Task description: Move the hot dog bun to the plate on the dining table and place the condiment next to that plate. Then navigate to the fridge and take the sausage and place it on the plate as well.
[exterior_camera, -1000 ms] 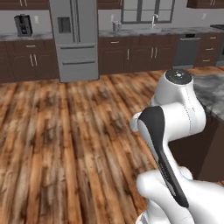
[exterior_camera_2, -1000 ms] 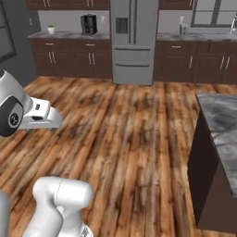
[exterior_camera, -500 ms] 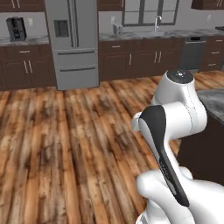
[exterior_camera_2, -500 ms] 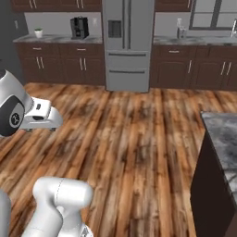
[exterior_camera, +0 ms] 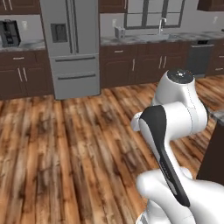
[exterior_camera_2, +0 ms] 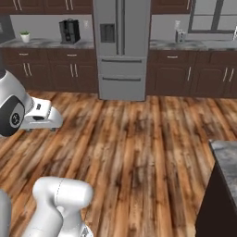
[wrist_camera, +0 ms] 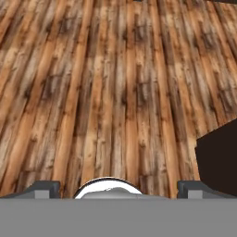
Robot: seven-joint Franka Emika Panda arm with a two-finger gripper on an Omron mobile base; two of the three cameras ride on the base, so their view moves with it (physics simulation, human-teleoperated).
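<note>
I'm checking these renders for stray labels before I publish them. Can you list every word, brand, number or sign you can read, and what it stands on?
None: no readable text in any view.
The fridge has a dark dispenser panel with no lettering that can be made out.
The coffee machine on the counter shows no legible brand.
The robot arm carries no legible marking.

The fridge (exterior_camera: 73, 46) ran past the top edge in both base views. Only a corner of the dining table (exterior_camera_2: 227, 159) showed at the right edge. The fingers (wrist_camera: 42, 189) barely cleared the hand view's bottom.
</note>
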